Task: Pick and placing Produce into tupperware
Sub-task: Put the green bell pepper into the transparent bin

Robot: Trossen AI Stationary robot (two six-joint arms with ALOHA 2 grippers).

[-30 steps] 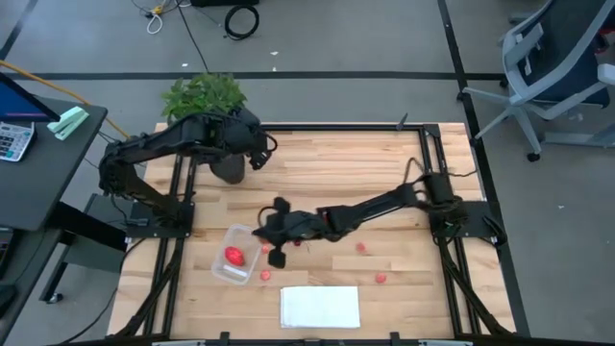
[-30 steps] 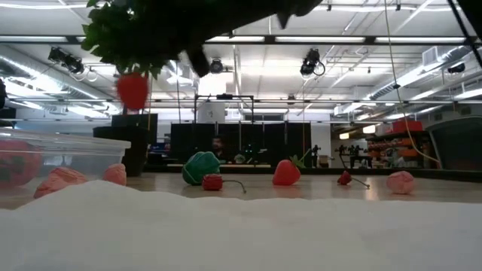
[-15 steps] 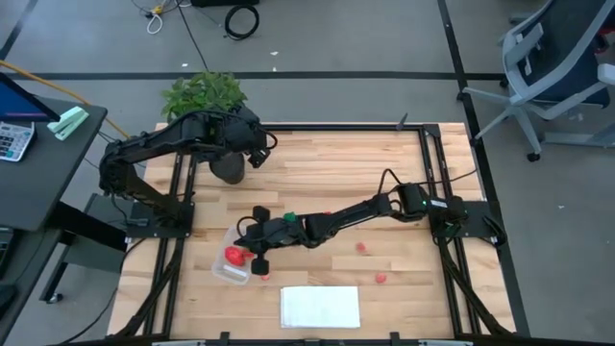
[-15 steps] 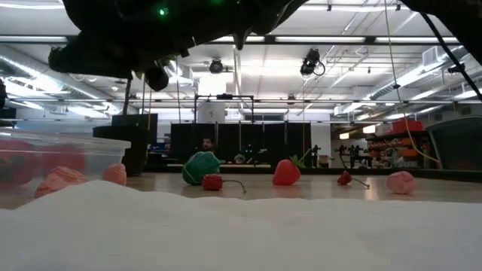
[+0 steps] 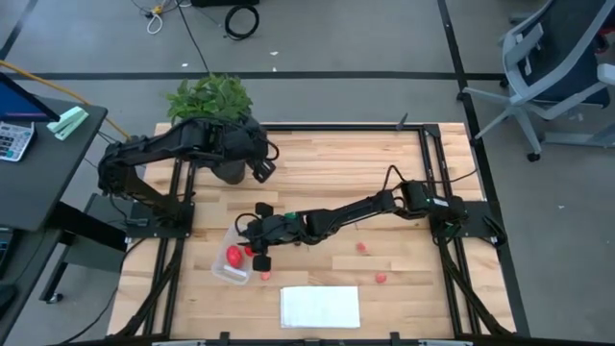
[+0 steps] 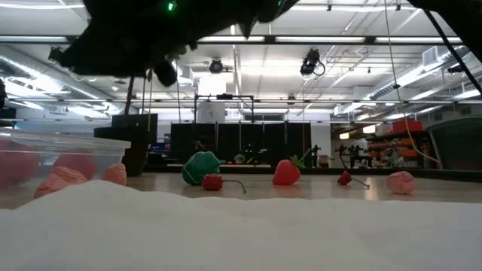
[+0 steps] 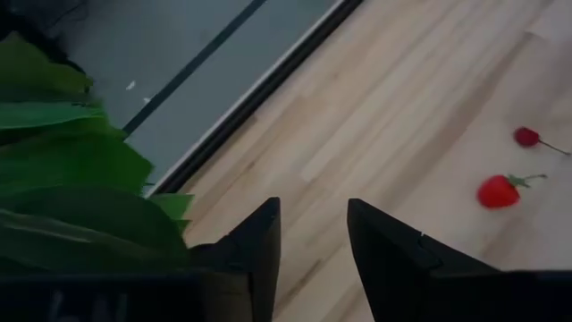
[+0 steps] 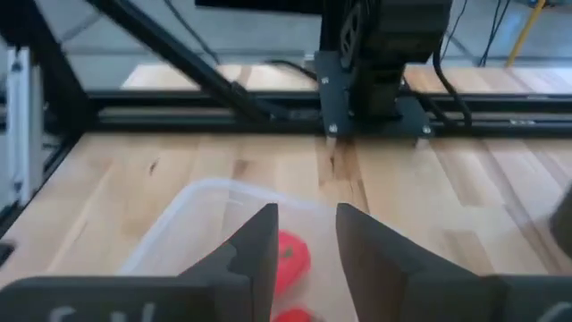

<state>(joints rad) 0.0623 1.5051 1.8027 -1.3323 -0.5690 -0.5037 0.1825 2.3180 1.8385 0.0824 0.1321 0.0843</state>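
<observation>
- Hovering over the clear tub, the right gripper has its fingers parted and empty, hiding the tub's 3 o'clock edge.
- Two red pieces sit inside the tub, one cut off from view.
- Left gripper, at the plant's 4 o'clock, fingers apart, holds nothing.

The desk is pale butcher-block wood with a smooth, matt grain, framed by dark metal rails. The tupperware is clear, faintly cloudy plastic with a soft sheen. Inside it the red produce looks smooth and slightly glossy. Beside the tupperware, a flat white sheet looks matt, like paper or cloth. The potted plant has matt green leaves.
</observation>
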